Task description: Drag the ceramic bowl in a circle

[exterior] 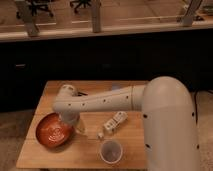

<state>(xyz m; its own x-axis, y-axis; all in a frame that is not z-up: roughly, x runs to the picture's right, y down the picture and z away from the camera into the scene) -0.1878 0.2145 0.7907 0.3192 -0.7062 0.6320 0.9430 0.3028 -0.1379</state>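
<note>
The ceramic bowl point(53, 131) is wide, shallow and orange-red with pale rings inside. It sits on the front left part of the wooden table point(130, 155). My white arm reaches in from the right and bends down at its left end. The gripper point(70, 123) is at the bowl's right rim, low over the table. Its tip is hidden behind the wrist and the bowl's edge, and I cannot tell whether it touches the bowl.
A small whitish cup point(111, 150) stands near the front edge, right of the bowl. A white blocky object point(114, 122) lies mid-table. A dark counter and window posts are behind the table. The table drops off to the floor at the left, right and front.
</note>
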